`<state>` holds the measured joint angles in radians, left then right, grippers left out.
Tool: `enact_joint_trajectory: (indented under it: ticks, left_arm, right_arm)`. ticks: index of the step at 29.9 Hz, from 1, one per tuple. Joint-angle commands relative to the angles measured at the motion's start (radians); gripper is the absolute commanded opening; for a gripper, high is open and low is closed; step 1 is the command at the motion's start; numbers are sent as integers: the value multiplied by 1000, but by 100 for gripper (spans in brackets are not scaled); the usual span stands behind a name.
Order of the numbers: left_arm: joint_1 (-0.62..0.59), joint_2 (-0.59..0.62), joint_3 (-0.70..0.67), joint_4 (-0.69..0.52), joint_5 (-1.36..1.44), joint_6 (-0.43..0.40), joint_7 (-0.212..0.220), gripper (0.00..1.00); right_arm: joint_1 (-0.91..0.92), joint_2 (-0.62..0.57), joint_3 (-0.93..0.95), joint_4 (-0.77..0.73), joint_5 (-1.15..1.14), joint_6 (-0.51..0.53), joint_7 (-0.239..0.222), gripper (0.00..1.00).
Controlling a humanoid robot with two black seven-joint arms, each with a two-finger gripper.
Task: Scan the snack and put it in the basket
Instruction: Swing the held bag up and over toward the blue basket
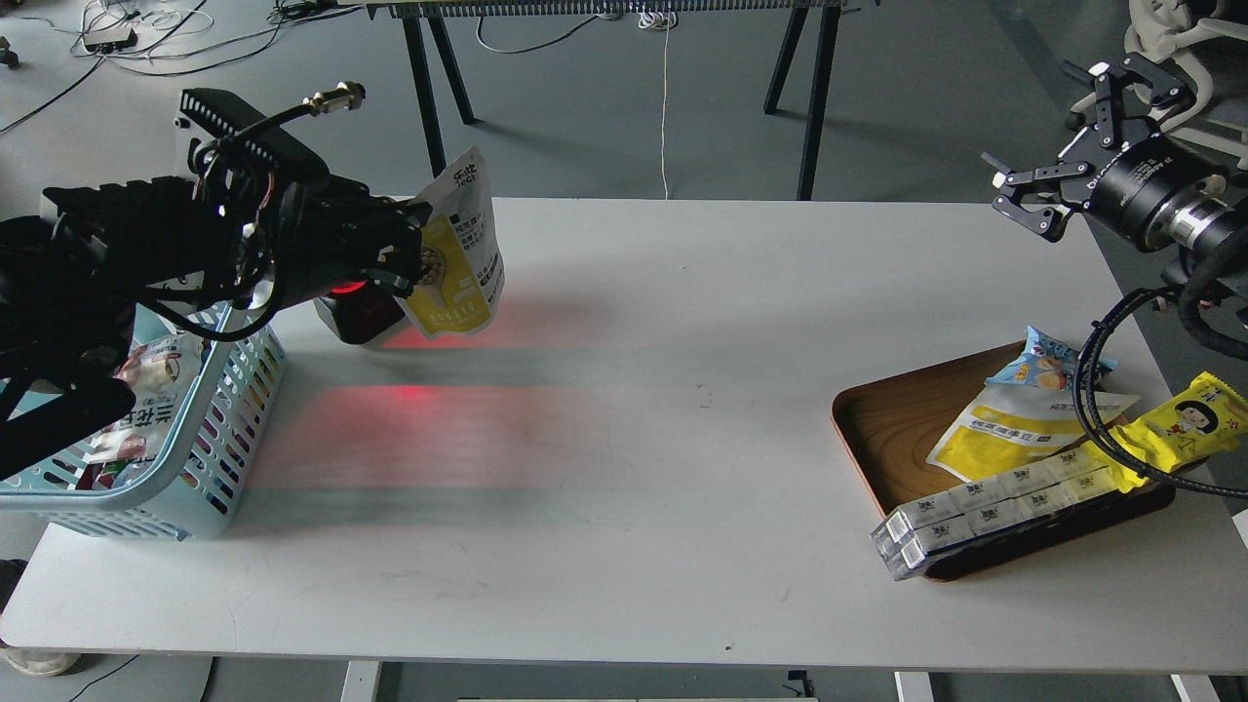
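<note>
The snack, a white and yellow pouch with a scoop of beige balls printed on it, hangs upright in the air at the back left of the table. My left gripper is shut on its left edge and holds it just above a scanner that glows red and throws red light onto the table. The light blue slotted basket stands at the left table edge, below my left arm, with several packets inside. My right gripper is open and empty, raised above the table's back right corner.
A brown wooden tray at the front right holds a flat yellow-white pouch, a blue snack bag, a bright yellow cartoon wrapper and long white boxes overhanging its front rim. Black table legs stand behind the table.
</note>
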<state>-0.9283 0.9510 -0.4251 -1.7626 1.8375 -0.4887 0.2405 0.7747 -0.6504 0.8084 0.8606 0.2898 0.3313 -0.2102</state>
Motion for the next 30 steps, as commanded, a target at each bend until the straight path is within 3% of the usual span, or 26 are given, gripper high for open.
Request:
enact_joint_trajectory:
  ticks: [1, 14, 30]
  left_arm:
    - [28, 2, 0, 0, -1, 0, 0, 0]
    - [34, 55, -32, 0, -7, 0, -18, 0]
    - [14, 230, -422, 2, -70, 0, -162, 0]
  right_arm:
    - [-2, 2, 0, 0, 0, 0, 2, 97]
    - [-2, 2, 0, 0, 0, 0, 0, 97]
    - [0, 11, 0, -2, -1, 0, 2, 97]
